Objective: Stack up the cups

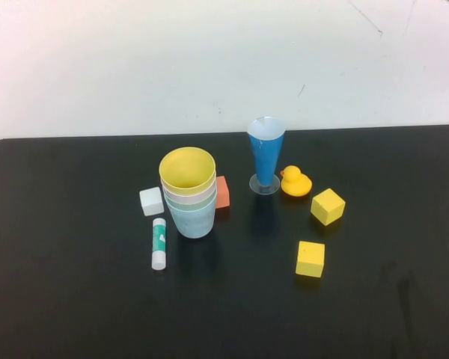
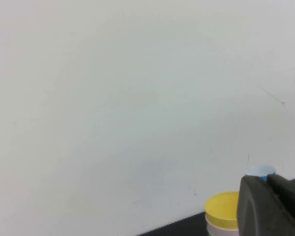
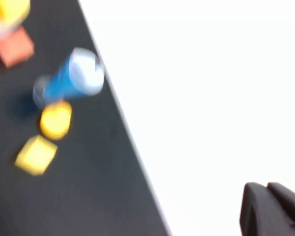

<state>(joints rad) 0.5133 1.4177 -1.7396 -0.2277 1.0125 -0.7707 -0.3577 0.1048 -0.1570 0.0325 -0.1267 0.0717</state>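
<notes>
**Q:** High view first: where are the cups, and is the stacking done?

**A:** Near the middle of the black table [image 1: 60, 299], all four tumblers sit nested in one upright stack [image 1: 188, 193]. The yellow cup [image 1: 187, 169] is innermost, on top. Below its rim come a pink rim [image 1: 182, 196] and a thin green rim [image 1: 198, 203], and the light blue cup [image 1: 192, 221] is the outer one, at the bottom. No cup stands alone, so I judge the stacking finished, with nothing left but keeping the arms clear.

**Q:** What surrounds the stack?

**A:** At its 9 o'clock, a white block [image 1: 151, 200]. At 7 o'clock, a glue stick [image 1: 159, 243] lying flat. At 3 o'clock, just beside it, an orange block [image 1: 223, 192]. Farther toward 2 o'clock stands a tall blue cone glass [image 1: 266, 155] with a rubber duck [image 1: 295, 182] next to its foot. Two yellow cubes lie toward 4 o'clock, one nearer the duck [image 1: 328, 206], one nearer the camera [image 1: 310, 259].

**Q:** And the grippers?

**A:** Neither appears in the high view. The left gripper [image 2: 268, 206] shows only as a dark edge in its wrist view, raised, with the yellow cup beyond it. The right gripper [image 3: 270, 209] is likewise a dark edge, raised well away from the stack. Both pincers are together, holding nothing.
</notes>
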